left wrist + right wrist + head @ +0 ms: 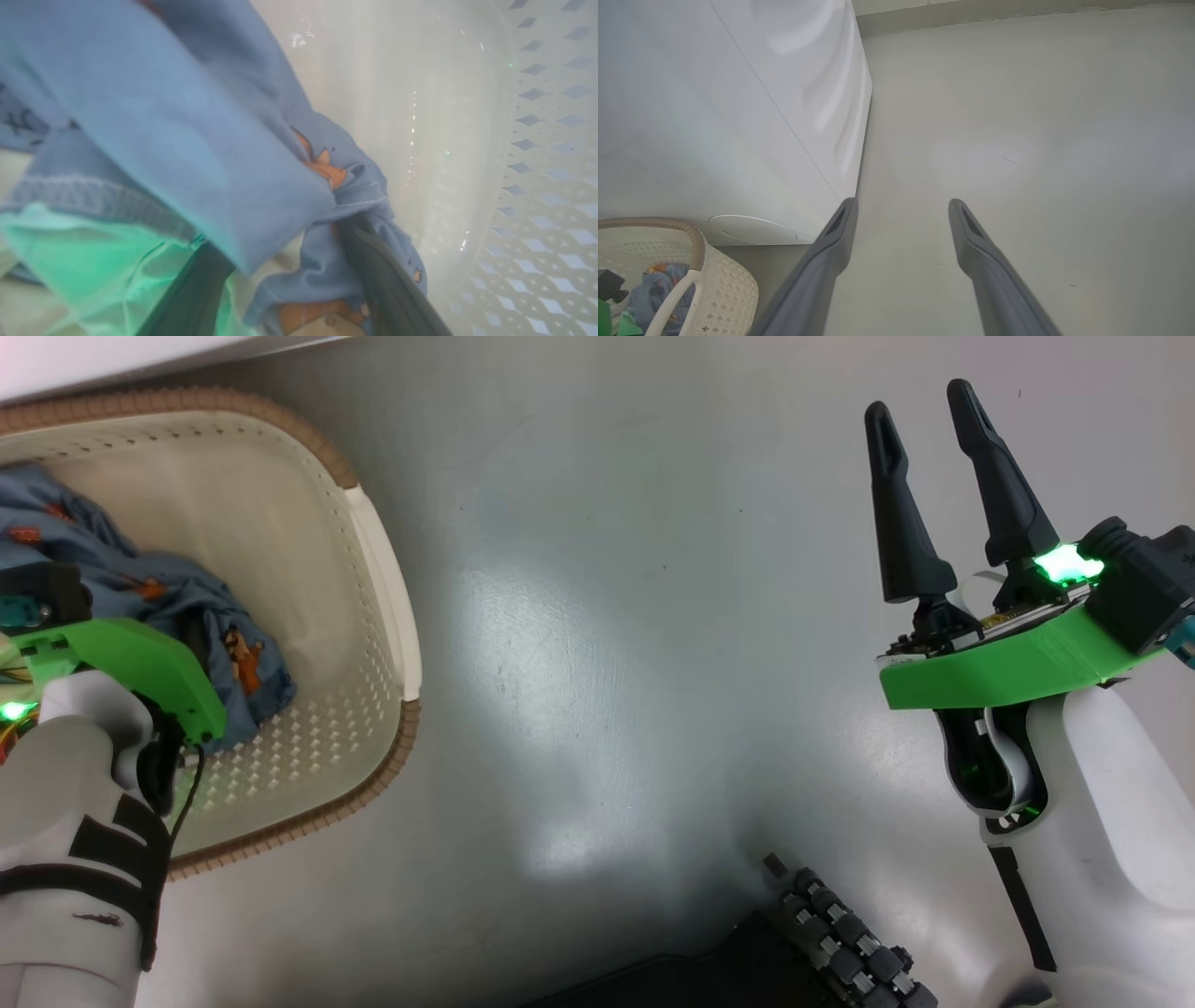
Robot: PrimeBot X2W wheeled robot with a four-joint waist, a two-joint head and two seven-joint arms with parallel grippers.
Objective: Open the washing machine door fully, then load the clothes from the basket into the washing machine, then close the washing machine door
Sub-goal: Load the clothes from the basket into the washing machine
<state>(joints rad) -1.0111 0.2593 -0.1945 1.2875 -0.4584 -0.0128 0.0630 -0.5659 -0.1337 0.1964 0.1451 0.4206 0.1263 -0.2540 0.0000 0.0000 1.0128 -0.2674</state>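
The cream basket [378,569] with its brown rim stands on the floor at the left, right below the white washing machine [714,116]. Light-blue clothes [159,588] printed with orange bears lie bunched at the basket's left side. My left arm reaches down into the basket, its green wrist mount [140,663] over the pile. In the left wrist view the left gripper [285,233] is open, its dark fingers [387,275] pushed into the clothes [187,140], which drape over the tips. My right gripper [924,401] is open and holds nothing over bare floor. The door is out of view.
Glossy grey floor [607,616] stretches between basket and right arm. My dark wheeled base [840,952] shows at the bottom edge. A round white cover [752,228] sits low on the machine's front. A wall skirting [971,14] runs beyond the machine.
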